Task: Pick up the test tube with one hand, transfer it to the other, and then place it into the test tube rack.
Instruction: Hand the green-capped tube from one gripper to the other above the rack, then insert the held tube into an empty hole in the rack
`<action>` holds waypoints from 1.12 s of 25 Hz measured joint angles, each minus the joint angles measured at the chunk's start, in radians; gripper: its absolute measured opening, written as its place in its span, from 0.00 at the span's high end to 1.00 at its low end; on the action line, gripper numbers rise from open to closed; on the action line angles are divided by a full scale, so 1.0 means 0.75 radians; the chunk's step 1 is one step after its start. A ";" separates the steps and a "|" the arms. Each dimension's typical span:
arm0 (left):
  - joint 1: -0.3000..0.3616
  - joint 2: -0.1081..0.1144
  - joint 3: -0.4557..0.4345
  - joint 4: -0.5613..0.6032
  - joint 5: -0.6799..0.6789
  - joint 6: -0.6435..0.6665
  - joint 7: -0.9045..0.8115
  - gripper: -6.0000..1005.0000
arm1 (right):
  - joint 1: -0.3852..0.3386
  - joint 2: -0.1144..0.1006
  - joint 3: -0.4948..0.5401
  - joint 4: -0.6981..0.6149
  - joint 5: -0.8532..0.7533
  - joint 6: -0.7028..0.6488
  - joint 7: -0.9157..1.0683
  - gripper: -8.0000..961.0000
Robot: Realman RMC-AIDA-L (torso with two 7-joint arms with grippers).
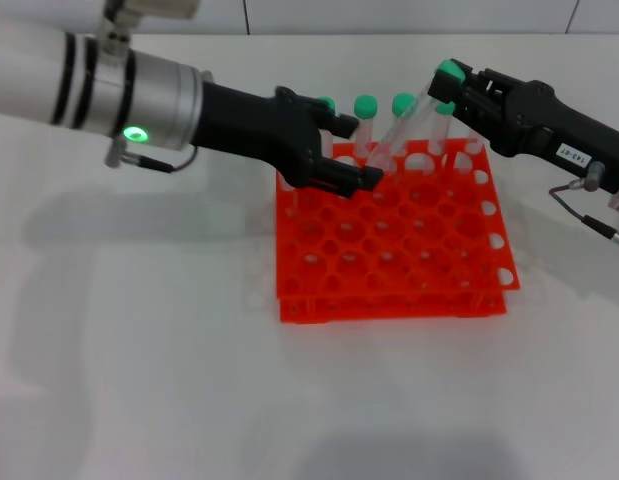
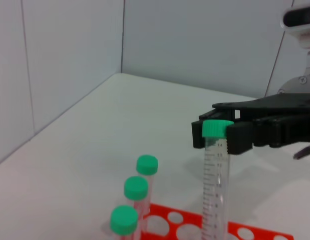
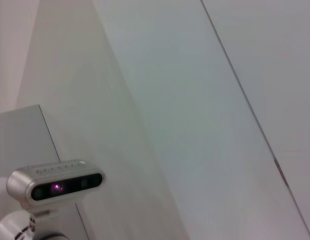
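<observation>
We see test tube [image 1: 414,125] base hidden among test tube rack [image 1: 389,240] holes; right claw [image 1: 455,88] pinching its cap. Left claw [image 1: 364,178] over rack, fingers plainly apart.

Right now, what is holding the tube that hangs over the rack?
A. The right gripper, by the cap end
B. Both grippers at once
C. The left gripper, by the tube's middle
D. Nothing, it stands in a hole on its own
A. The right gripper is clamped at the green cap end of the tube, which slants down toward the rack; the left gripper sits lower, beside it, over the rack's back rows.
</observation>
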 joint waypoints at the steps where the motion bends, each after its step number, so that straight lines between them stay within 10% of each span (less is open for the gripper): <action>1: 0.017 -0.002 0.000 0.065 0.024 0.023 -0.048 0.31 | -0.001 0.000 -0.001 -0.003 0.000 0.000 0.000 0.72; 18: 0.541 -0.046 -0.003 1.084 0.056 0.225 -0.504 0.12 | -0.019 -0.012 -0.013 -0.046 -0.010 0.014 -0.040 0.71; 28: 0.914 -0.052 -0.022 1.040 -0.192 0.164 -0.204 0.12 | -0.022 -0.022 -0.071 -0.162 -0.016 0.007 -0.035 0.71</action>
